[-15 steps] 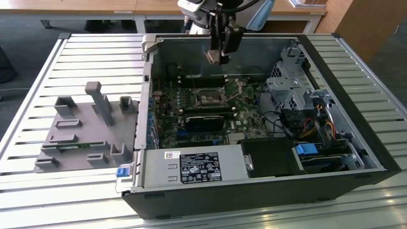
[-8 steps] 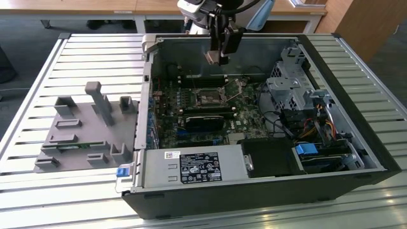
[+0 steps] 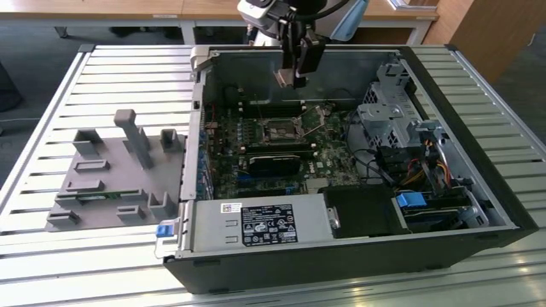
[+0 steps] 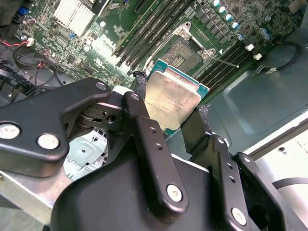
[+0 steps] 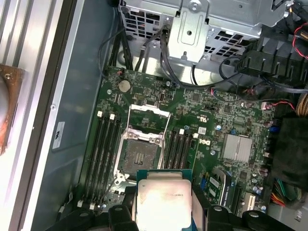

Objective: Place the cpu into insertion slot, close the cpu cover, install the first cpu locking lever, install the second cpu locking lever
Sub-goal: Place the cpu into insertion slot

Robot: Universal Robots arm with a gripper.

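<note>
Above the far part of the open computer case [image 3: 358, 265], well clear of the green board [image 5: 207, 103], hanging tilted: cpu [image 4: 174, 91], clamped by two opposite edges in the gripper [image 4: 167, 114], with black fingers [image 4: 140, 86] closed against it. Probably light, thin and stiff, slick on the metal top and delicate underneath, so best held by the edges, as now. Below and apart: insertion slot [image 5: 139, 156], bare, with cpu cover [image 5: 150, 110] seemingly swung up. From the exterior view, height over the board; from the second wrist view, finger contact at the chip's edges; from the first wrist view, the slot lying between memory slots [image 5: 105, 144].
</note>
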